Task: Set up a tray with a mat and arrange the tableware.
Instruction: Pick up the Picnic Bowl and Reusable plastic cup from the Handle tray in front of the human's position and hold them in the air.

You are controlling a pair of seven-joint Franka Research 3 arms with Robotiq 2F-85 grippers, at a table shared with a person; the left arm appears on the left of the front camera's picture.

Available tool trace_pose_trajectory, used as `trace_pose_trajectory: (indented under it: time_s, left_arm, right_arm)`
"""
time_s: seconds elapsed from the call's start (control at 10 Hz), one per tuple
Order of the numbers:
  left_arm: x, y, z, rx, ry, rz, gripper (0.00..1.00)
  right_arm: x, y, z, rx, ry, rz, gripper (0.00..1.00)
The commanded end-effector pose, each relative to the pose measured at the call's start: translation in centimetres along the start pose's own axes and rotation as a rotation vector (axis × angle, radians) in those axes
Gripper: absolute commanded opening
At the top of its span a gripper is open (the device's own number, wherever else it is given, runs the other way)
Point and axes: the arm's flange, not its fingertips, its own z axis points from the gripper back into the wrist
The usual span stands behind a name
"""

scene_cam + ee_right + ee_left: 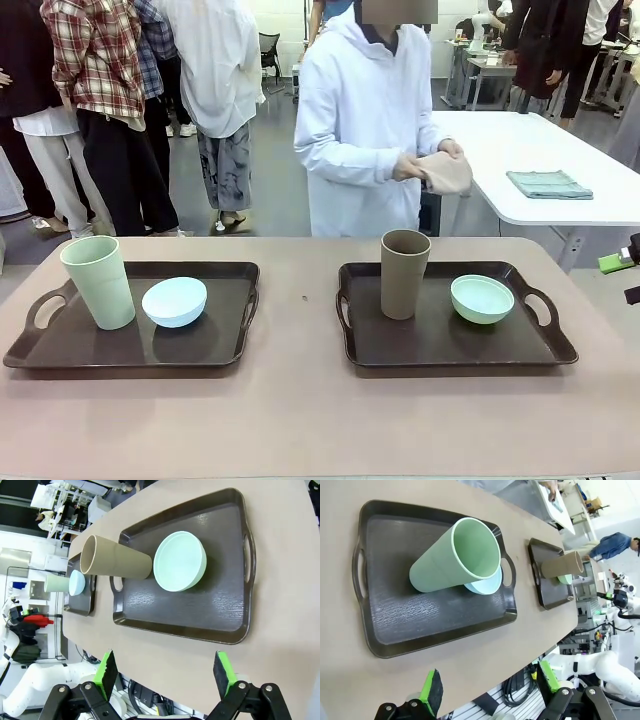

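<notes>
Two dark trays lie on the tan table. The left tray [60, 350] carries a pale green tumbler [97, 282] and a light blue bowl [174, 301]. On the right tray [440, 350] stand a brown tumbler [404, 273] and a mint green bowl [482, 298]. Across the table a person holds a folded tan cloth [445, 173], apparently the mat, in both hands. My left gripper [490, 682] hangs open above the table's near edge, short of the left tray [395, 630] and green tumbler [455, 557]. My right gripper [165, 670] is open too, short of the right tray [200, 615], mint bowl [180, 561] and brown tumbler [115, 557].
A white table behind the person holds a folded teal cloth [548, 184]. Several people stand in the far background. Bare tabletop lies between the two trays and along the near edge.
</notes>
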Motion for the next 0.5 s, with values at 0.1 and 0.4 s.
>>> trace_pose_trajectory:
  time_s: [0.1, 0.4]
  left_arm:
    - [0.09, 0.12, 0.15, -0.024, -0.015, -0.02, 1.0]
    - [0.09, 0.12, 0.15, -0.024, -0.015, -0.02, 1.0]
  right_arm:
    - [0.17, -0.03, -0.07, 0.018, -0.003, -0.011, 1.0]
    - [0.17, -0.03, -0.07, 0.018, -0.003, -0.011, 1.0]
